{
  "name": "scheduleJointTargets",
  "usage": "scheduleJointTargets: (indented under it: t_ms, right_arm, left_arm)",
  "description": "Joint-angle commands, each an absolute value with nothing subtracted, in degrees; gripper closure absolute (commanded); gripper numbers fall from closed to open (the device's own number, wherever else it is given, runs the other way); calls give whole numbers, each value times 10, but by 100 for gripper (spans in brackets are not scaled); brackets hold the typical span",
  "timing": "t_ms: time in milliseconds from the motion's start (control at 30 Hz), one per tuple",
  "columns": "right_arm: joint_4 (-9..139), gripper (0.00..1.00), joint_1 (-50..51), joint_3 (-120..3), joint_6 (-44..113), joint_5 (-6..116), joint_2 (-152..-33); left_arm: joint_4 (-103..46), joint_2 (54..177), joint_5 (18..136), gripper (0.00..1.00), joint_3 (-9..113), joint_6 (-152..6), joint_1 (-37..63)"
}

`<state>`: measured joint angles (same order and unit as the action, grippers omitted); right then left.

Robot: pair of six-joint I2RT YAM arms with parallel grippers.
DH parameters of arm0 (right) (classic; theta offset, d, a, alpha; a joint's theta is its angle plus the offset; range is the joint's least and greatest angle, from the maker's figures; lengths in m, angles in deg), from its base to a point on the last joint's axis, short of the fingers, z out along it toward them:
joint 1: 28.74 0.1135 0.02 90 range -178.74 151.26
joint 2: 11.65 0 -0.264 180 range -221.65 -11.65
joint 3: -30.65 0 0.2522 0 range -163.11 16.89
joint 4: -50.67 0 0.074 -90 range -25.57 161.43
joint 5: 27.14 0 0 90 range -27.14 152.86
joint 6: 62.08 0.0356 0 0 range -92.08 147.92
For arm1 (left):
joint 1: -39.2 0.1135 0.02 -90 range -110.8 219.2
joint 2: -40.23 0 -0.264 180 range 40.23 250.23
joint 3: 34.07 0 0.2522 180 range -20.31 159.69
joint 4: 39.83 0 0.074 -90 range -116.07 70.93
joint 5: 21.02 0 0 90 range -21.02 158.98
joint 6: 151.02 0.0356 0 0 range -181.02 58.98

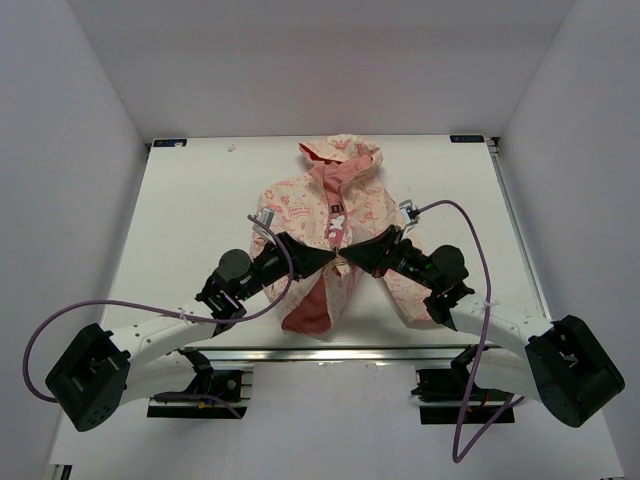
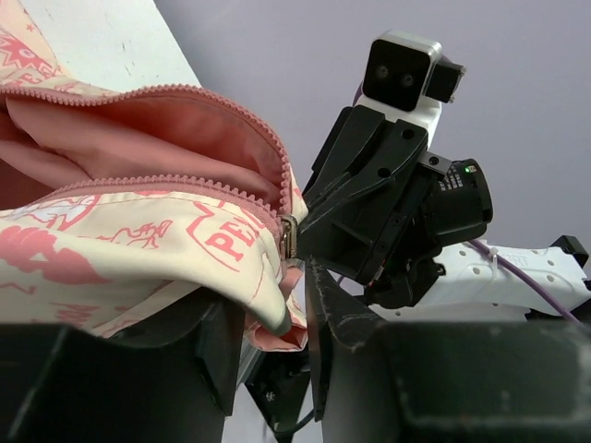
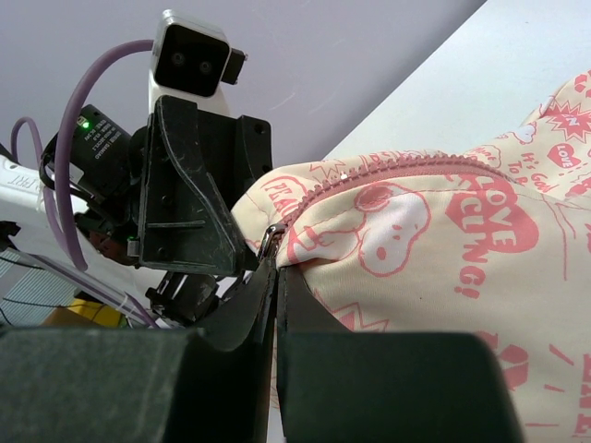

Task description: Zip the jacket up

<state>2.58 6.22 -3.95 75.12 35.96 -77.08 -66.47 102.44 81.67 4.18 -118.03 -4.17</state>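
Jacket lies flat at table ctr, hood toward the far edge. Both arms reach in and meet nose to nose over the front zip, about mid-length. Prob. reason: one side has to anchor the cloth while the other runs the slider, else the jacket just drags along.

L gripper: jaws partway closed w/ a bunched fold of cream fabric filling the gap just below the slider. It's still open around the fold, not yet clamped as the anchor.

R gripper: jaws down to a thin slit, tips right under the slider. Looks pinched on its pull tab, tho the tab is mostly hidden btwn the fingers.

Zip only part done. In R wrist view only one row of teeth shows, unmeshed, on one side of the slider. In L wrist view the two rows gape, pink lining showing btwn them. Next pull needs the cloth kept taut.
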Motion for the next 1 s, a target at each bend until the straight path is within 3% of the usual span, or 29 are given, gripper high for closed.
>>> scheduleJointTargets:
  t_ms: [0, 200, 333, 433, 500, 533, 567, 600, 967]
  right_arm:
    - [-5, 100, 66, -57, 746, 361, -770]
    - [11, 100, 68, -58, 739, 360, -764]
    - [14, 100, 70, -59, 736, 359, -766]
    - [13, 100, 71, -59, 736, 359, -767]
    - [15, 100, 73, -61, 733, 359, -766]
    - [18, 100, 73, -61, 733, 360, -766]
    - [18, 100, 73, -61, 733, 360, -765]
    - [18, 100, 73, -59, 733, 362, -764]
    - [22, 100, 73, -80, 743, 417, -762]
  left_arm:
    - [-663, 1003, 816, 59, 49, -1174, -45]
    - [-651, 993, 800, 42, 46, -1176, -46]
    - [-648, 996, 801, 43, 52, -1175, -46]
    - [-644, 1000, 801, 52, 53, -1178, -45]
    - [-647, 1002, 801, 64, 54, -1179, -45]
    - [-644, 1003, 801, 72, 54, -1180, -45]
    - [-643, 1003, 801, 90, 54, -1180, -45]
    - [-639, 1002, 800, 100, 56, -1181, -45]
    - [-573, 1032, 857, 100, 83, -1134, -49]
